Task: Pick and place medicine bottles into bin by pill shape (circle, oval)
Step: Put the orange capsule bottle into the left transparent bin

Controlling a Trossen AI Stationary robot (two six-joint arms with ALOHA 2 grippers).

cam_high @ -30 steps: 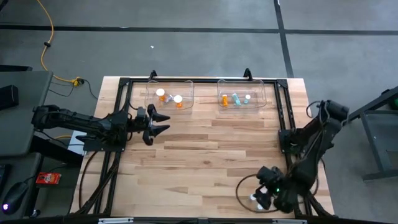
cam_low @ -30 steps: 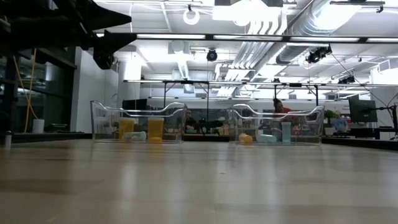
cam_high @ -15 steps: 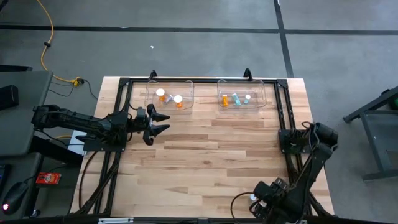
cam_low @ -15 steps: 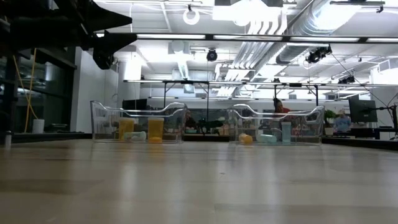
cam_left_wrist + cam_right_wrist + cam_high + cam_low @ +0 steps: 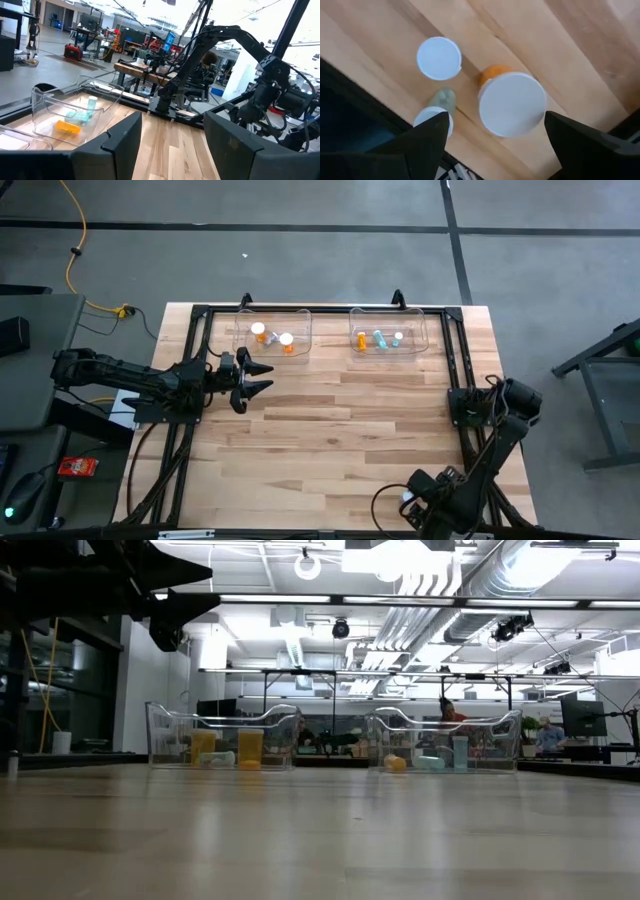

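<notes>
Lowered right pincer (image 5: 492,137) straddles orange bottle (image 5: 511,102).

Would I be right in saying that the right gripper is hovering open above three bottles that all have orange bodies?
Not quite. The right gripper does hover open above three bottles, but the right wrist view shows only the largest bottle with an orange body. The bottle beside one finger looks pale greenish, and the third bottle shows only its white cap, so its body colour cannot be told.
</notes>
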